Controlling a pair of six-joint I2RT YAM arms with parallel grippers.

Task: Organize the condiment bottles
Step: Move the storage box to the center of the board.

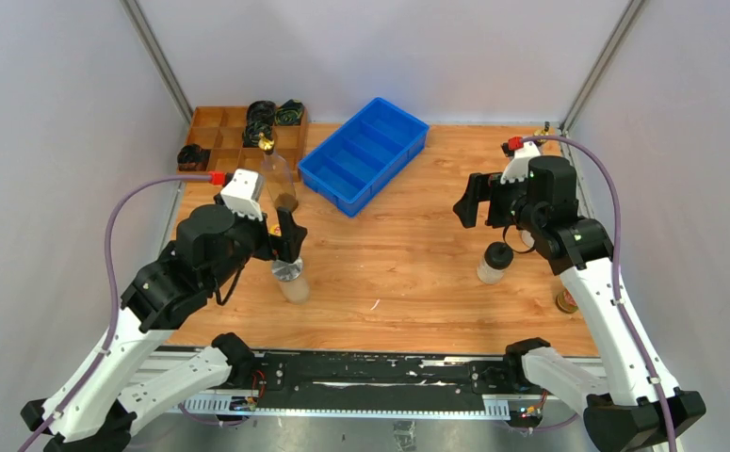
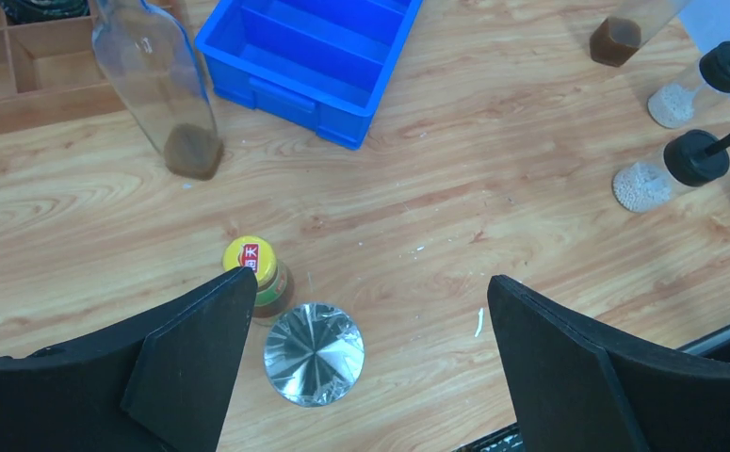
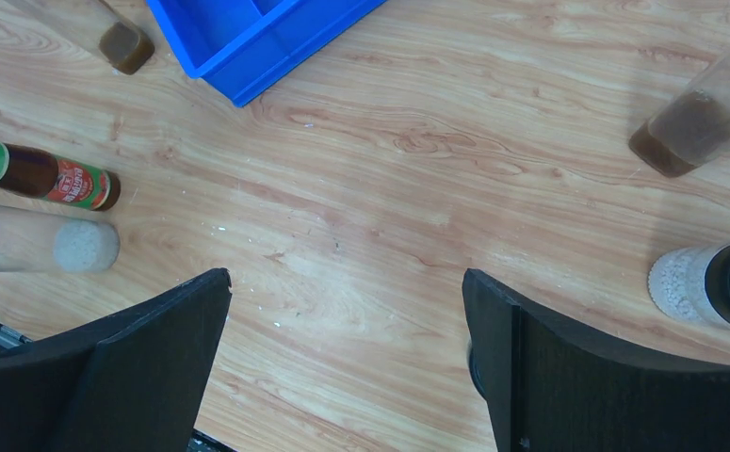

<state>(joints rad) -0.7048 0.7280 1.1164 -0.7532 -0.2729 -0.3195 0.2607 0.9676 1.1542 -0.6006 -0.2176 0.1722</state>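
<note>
1. The silver-lidded shaker [image 2: 314,353] is standing upright on the table [image 2: 493,188], near the front left. Its long axis is pointing up toward the left wrist camera, and its round lid is shining with fan-like reflections.
2. Just beside it, the yellow-capped bottle [image 2: 251,261] is also standing upright. Its cap is carrying a red label with white writing that I cannot read.
3. The tall clear bottle [image 2: 158,85] is standing near the blue bin [image 2: 304,47] and holding a little brown liquid at its bottom.
4. The near black-capped jar [image 2: 667,171] and the far black-capped jar [image 2: 709,85], both with white grains, are standing close together at the right.
5. The left end effector [image 2: 370,311] is hovering released above the shaker, grasping nothing.
6. The right end effector [image 3: 347,311] is hanging with its fingers spread wide, also grasping nothing.
</note>
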